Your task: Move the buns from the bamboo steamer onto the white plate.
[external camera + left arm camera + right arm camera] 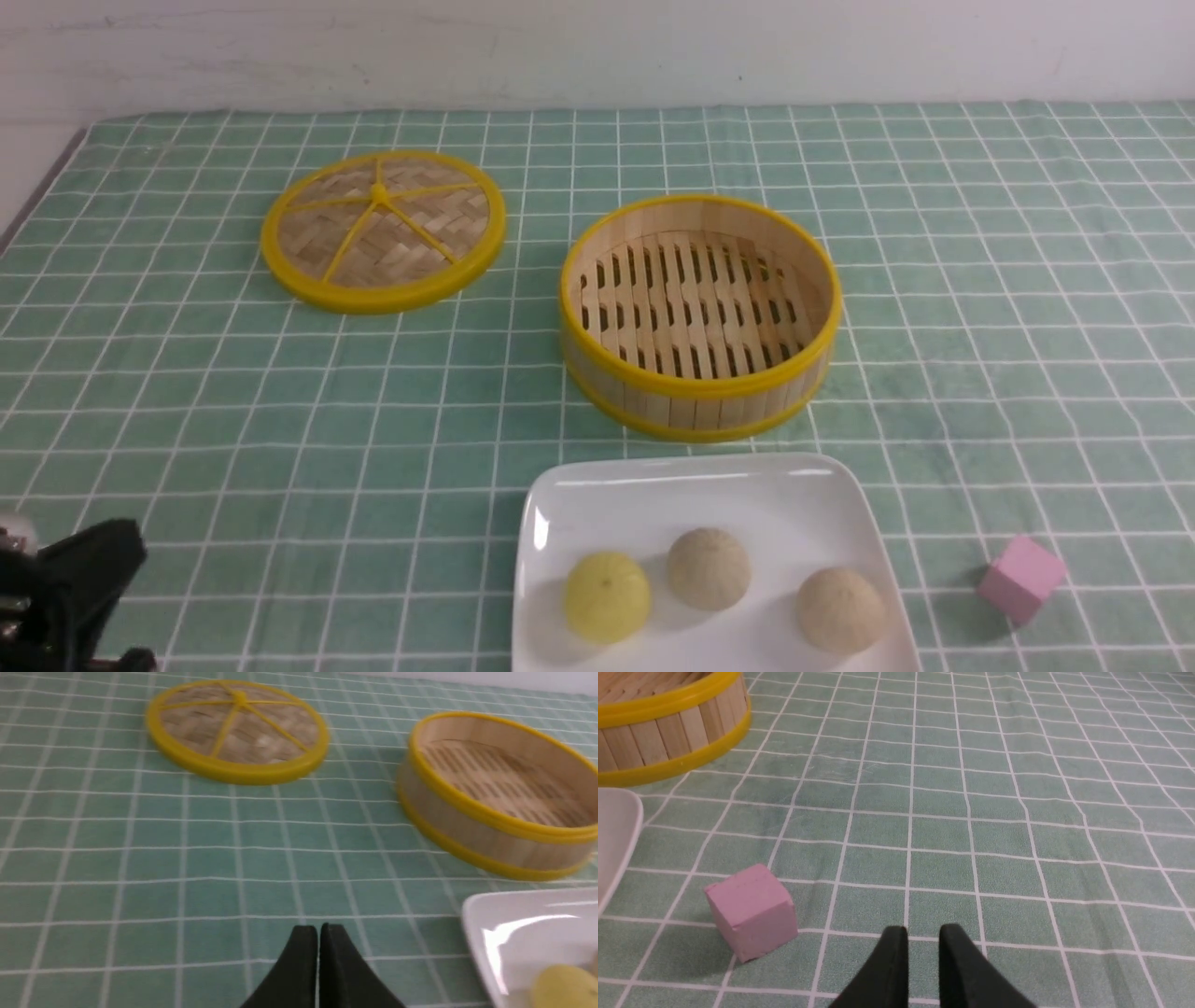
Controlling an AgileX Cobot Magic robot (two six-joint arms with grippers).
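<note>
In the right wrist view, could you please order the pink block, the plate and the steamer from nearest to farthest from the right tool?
1. Pink block: beside the plate.
2. Plate: beyond the block, on its left.
3. Steamer: farthest, behind the plate.

No text, label, brand, number or sign is legible in any of the three views.
</note>
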